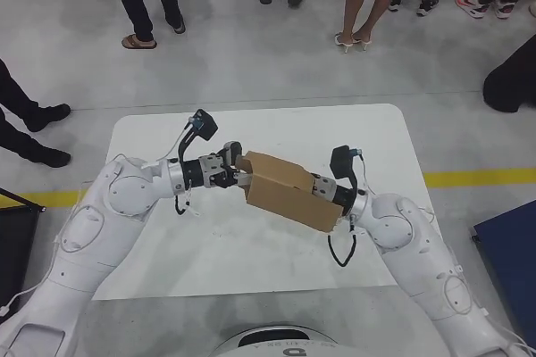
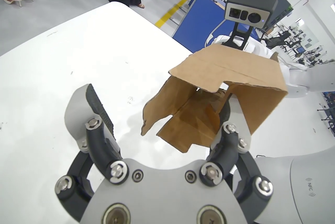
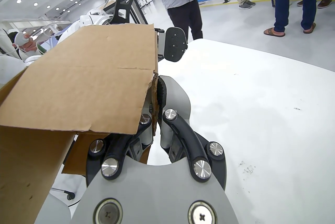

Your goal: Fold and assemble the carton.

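Cardboard-brown and only partly folded, the carton (image 1: 286,187) is held over the white table (image 1: 161,259) between two robot arms, slanting across the tabletop in the top view.

At the carton's left end, the left gripper (image 1: 241,174) stands with its jaws spread wide and clamps nothing. One finger (image 2: 233,115) reaches into the carton's open mouth and lies along the inside of a side wall. The other finger (image 2: 91,102), with its ribbed black pad turned toward the carton, sits well clear of the cardboard over bare tabletop.

Inside that open mouth, the inner flaps lie bent inward, and one loose flap hangs out below the opening (its lowest edge does not touch the table). The carton's top panel juts forward over the mouth like a short roof.

At the carton's right end, the right gripper (image 3: 157,96) is closed down on the edge of a wall, with the torn cardboard rim pinched between its jaws. One grey finger (image 3: 171,94) presses on the outer face, while its partner is hidden behind the top panel.
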Controlling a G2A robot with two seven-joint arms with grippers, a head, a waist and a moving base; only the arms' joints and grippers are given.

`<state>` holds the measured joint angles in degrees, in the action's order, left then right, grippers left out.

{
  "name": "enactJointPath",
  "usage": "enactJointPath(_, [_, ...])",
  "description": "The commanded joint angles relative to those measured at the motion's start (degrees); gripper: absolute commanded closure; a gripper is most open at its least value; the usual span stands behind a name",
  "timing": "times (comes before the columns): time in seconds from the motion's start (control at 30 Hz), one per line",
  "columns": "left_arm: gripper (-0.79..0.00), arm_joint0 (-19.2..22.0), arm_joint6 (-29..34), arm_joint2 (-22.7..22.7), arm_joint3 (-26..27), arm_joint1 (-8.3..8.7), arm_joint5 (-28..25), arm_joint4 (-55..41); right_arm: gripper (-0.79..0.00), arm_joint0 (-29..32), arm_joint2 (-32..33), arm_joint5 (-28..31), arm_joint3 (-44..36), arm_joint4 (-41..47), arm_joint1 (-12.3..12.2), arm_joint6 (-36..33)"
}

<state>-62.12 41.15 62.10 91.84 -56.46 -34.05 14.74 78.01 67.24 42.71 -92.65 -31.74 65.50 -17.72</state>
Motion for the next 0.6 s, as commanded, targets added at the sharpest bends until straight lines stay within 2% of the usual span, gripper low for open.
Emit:
enactJointPath(0.0, [-0.785, 0.1, -0.2, -0.4, 0.1, -0.09, 0.3, 0.7, 0.0, 0.0, -0.1, -0.6, 0.0, -0.6, 0.0, 0.1])
enactJointPath(0.17, [-0.785, -0.1, -1.1, 0.0, 0.2, -0.09, 0.5, 1.6, 0.0, 0.1, -0.1, -0.4, 0.2, -0.5, 0.0, 0.8])
enactJointPath(0.37, [-0.785, -3.4, -2.8, 5.0, -0.1, 0.93, -0.6, 0.4, 0.0, 0.4, 0.6, -0.4, 0.2, -0.6, -0.1, 1.7])
enactJointPath(0.57, [-0.785, -3.4, -2.8, 5.0, -0.1, 0.93, -0.6, 0.4, 0.0, 0.4, 0.6, -0.4, 0.2, -0.6, -0.1, 1.7])
